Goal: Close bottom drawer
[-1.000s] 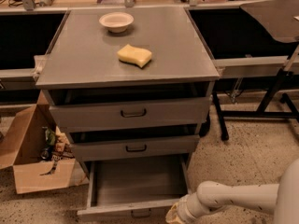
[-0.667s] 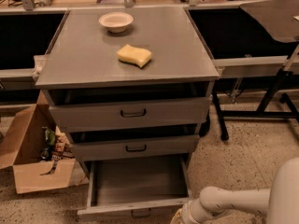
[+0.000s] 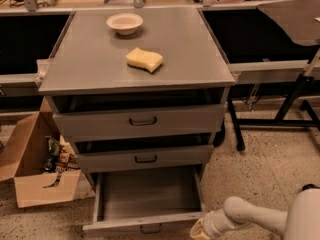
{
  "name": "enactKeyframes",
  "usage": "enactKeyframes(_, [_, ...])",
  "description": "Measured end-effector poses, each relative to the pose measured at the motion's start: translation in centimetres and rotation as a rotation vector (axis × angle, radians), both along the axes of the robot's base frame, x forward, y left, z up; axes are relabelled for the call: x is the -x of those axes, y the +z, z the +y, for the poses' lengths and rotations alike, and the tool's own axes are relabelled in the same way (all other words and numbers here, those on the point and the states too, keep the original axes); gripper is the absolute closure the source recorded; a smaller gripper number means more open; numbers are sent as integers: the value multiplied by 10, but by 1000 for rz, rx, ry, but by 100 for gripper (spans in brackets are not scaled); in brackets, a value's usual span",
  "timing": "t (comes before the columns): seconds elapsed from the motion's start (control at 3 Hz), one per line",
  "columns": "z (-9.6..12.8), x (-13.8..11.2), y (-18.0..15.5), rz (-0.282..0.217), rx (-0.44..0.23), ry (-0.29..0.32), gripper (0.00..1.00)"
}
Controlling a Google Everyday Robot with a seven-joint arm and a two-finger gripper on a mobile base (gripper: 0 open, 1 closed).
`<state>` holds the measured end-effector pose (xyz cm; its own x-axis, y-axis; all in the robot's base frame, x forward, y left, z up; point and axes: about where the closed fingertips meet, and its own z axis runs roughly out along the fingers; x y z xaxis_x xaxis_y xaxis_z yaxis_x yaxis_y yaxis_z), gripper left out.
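Note:
The bottom drawer (image 3: 145, 223) of a grey metal cabinet stands pulled far out. Its plain grey inside is bare and its small dark loop handle (image 3: 150, 229) sits at the centre of the shallow front, near the frame's bottom edge. The two drawers above it, top (image 3: 142, 120) and middle (image 3: 145, 159), are each slightly ajar. My gripper (image 3: 196, 234) is at the bottom edge of the view, just right of the bottom drawer's front right corner, on a white arm that comes in from the right. Most of the gripper is in view.
On the cabinet top (image 3: 190, 59) lie a yellow sponge (image 3: 144, 59) and a white bowl (image 3: 124, 23). An open cardboard box (image 3: 35, 169) with clutter stands on the floor to the left. Black table legs (image 3: 285, 109) stand to the right. Speckled floor (image 3: 260, 169) lies right of the cabinet.
My arm and gripper have dropped lower and shifted a little right near the drawer's front right corner. The drawer has not visibly moved.

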<state>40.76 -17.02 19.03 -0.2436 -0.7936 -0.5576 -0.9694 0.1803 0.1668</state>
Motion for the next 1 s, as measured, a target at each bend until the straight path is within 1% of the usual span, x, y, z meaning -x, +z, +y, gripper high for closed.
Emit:
enactKeyframes(0.33, [-7, -31, -16, -18, -14, -13, 100])
enactKeyframes(0.67, [-13, -44, -16, -37, -8, -28, 80])
enactKeyframes(1.0, [-13, -44, -16, -37, -8, -28, 58])
